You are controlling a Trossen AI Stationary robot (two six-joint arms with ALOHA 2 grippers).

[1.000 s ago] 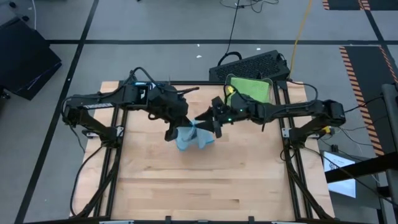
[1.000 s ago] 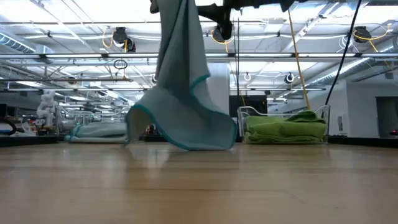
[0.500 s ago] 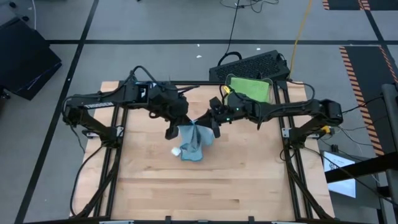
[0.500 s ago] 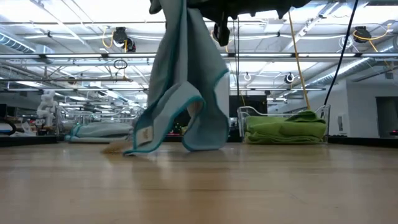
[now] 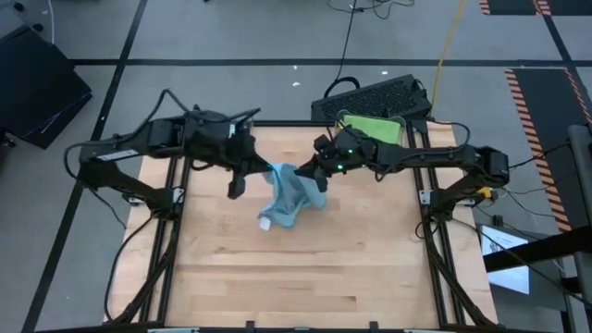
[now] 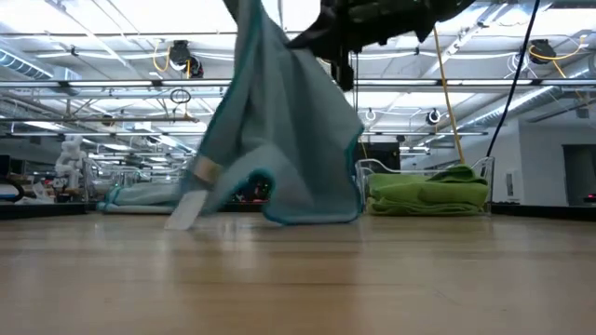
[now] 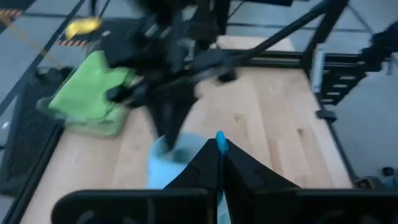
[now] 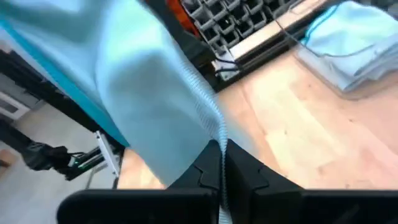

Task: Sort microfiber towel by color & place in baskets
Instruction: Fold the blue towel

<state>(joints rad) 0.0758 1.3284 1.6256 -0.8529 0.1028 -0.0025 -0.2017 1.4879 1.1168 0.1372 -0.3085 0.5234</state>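
Surface [image 5: 305, 277]: light wood planks on black metal frame. Floor [image 5: 231, 37]: grey w/ dark seam lines; orange/black hazard tape [image 5: 546, 102] at right. Black textured object lies beyond surface's far edge. Yellow cable [image 5: 448, 42] crosses floor. Ceiling [image 6: 112, 56]: white trusses, strip lighting, industrial hall.

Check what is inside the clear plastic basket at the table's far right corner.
The clear plastic basket holds a folded green microfiber towel that fills it above the rim. Anything beneath that towel is covered.
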